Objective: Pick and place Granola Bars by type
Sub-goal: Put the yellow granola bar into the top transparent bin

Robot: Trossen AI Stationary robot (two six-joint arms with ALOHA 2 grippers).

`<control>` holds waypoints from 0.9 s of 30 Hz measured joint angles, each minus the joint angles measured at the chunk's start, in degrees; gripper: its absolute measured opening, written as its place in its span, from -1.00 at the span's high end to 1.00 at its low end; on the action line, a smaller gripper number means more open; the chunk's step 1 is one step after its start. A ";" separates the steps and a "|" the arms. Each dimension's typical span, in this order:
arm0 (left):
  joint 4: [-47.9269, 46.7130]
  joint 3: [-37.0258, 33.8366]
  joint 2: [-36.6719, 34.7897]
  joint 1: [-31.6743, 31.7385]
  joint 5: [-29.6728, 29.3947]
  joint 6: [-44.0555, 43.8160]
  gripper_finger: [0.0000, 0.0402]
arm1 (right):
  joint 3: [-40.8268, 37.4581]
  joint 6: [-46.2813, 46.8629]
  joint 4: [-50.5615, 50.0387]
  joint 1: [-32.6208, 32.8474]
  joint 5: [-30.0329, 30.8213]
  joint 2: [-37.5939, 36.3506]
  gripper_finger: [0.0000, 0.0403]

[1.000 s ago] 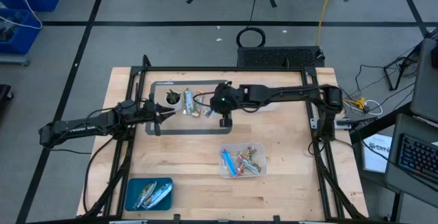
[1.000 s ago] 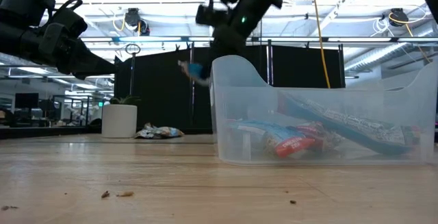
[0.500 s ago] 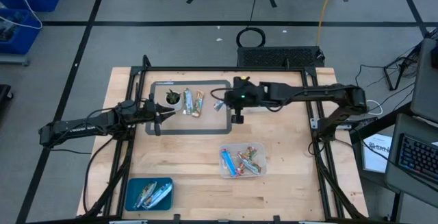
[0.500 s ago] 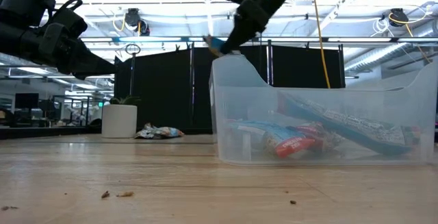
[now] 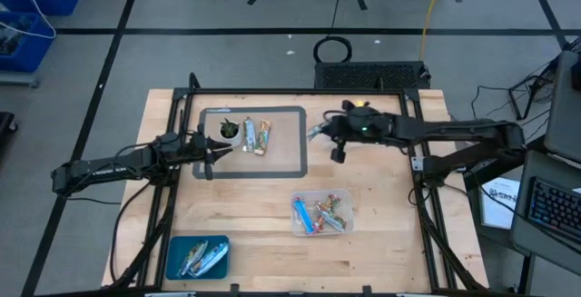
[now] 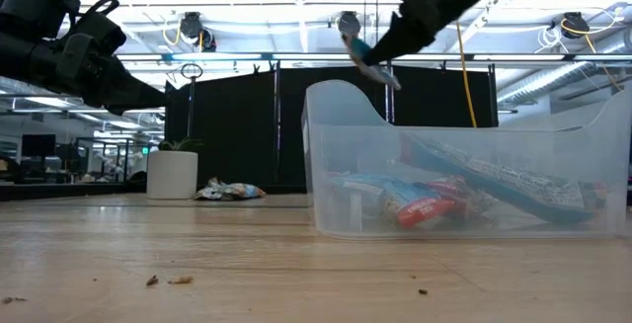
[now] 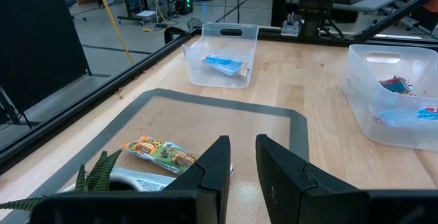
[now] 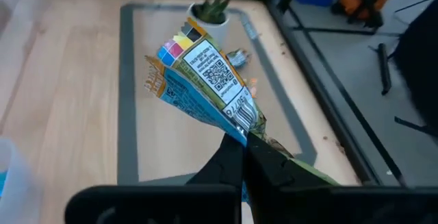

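My right gripper (image 5: 327,132) hovers over bare wood just right of the grey-edged mat (image 5: 292,156), shut on a blue-white granola bar (image 8: 202,80) with a QR code; this granola bar (image 6: 363,51) is high above the table. Two bars (image 5: 256,136) lie flat on the mat beside the white cup with a plant (image 5: 228,130). An orange-green bar (image 7: 159,150) shows in the left wrist view. My left gripper (image 5: 209,158) waits at the mat's left edge, its fingers (image 7: 217,162) a narrow gap apart, touching nothing. My right gripper pinches the bar near its middle between its two fingers. The fingers slant down toward the table's left. The bar is lifted clear and sticks out past the fingertips (image 6: 387,44), its free end (image 8: 168,56) fanned out ahead.
A clear bin (image 5: 322,212) holds several mixed bars near the table's middle front. A blue bin (image 5: 198,256) with silvery bars sits at the near left corner. Another clear bin (image 7: 222,53) holds one blue bar. Black frame rails (image 5: 300,90) edge the table.
My right gripper has carried the blue-white bar from over the mat toward the table's right edge, past the mat's right border, and has risen somewhat. It has stayed shut on the bar. The left arm has kept still.
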 joint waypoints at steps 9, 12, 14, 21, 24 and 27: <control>0.02 0.00 0.00 0.00 0.00 0.00 0.62 | -9.40 4.84 5.67 -5.09 -0.21 -8.10 1.00; 0.00 0.00 0.01 0.00 0.02 -0.01 0.62 | -10.71 7.12 5.63 -7.27 -0.23 -8.18 1.00; 0.01 0.00 0.00 -0.02 0.02 -0.01 0.62 | -11.25 8.79 5.57 -8.78 -0.21 -8.16 1.00; 0.02 0.00 0.01 -0.02 0.02 -0.01 0.62 | -13.18 12.91 7.49 -12.71 -0.44 -7.80 1.00; 0.00 0.00 0.00 -0.02 0.02 -0.01 0.62 | -14.01 16.51 6.72 -14.67 -3.21 -7.76 1.00; 0.00 0.00 -0.01 -0.02 0.02 0.01 0.62 | -14.34 19.38 5.25 -15.97 -3.44 -7.77 1.00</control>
